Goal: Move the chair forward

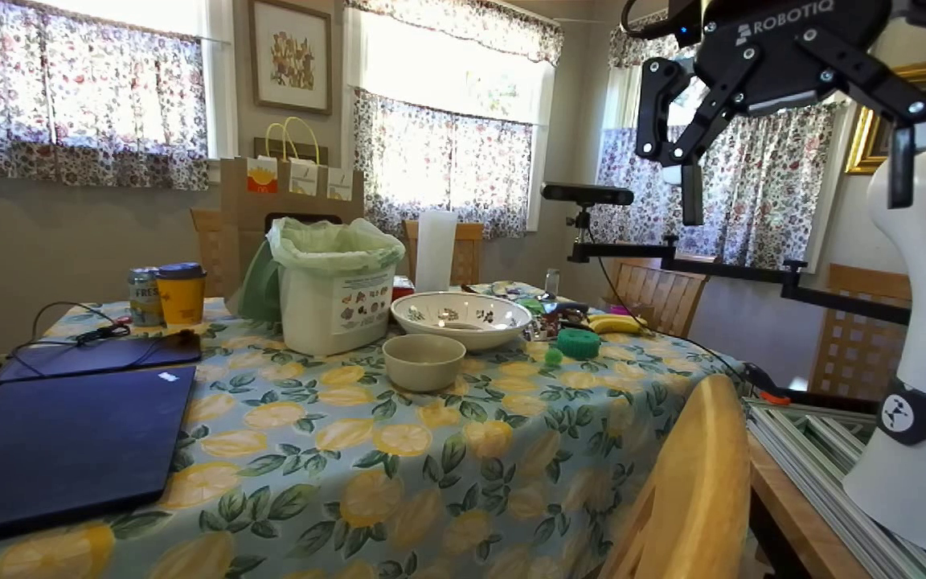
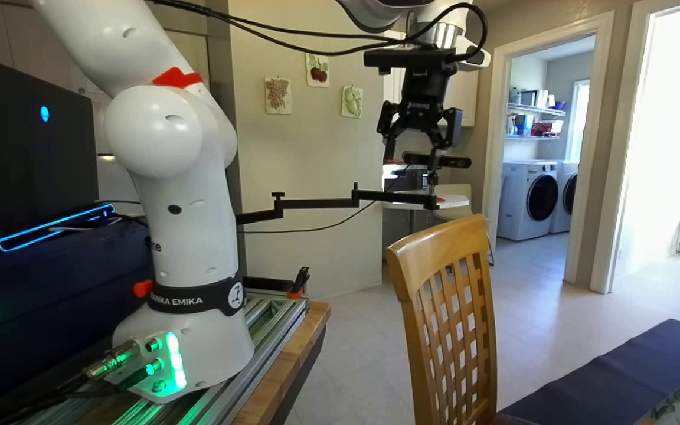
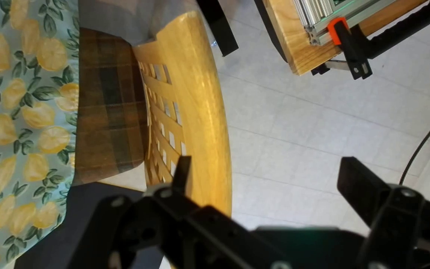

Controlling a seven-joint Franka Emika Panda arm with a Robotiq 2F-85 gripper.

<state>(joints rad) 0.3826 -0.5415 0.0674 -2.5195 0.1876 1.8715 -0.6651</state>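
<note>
"While the claw (image 3: 265,169) hangs spread and empty, where's the chair (image 3: 207,123)?"

"Below, at ten o'clock in the wrist view, table (image 3: 28,127) at nine. No grip yet; the whole move seems undone."

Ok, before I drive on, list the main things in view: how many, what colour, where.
Chair: one, honey-coloured, beside the wooden worktop
Tablecloth: one, pale blue with lemons, beside the chair
Laptop-like slabs: two, dark blue, on the tablecloth
Can: one, greyish, behind the slabs
Cup: one, yellow, beside the can
Lined bin: one, white, near the cup
Paper bag: one, brown, behind the bin
Bowls: two, beige and white, beside the bin
Bananas: count unclear, yellow, past the bowls
Front-loading machines: two, white, next room
Robot arm: one, white, on the worktop
Fingers: two, black, apart, higher than the chair
</note>
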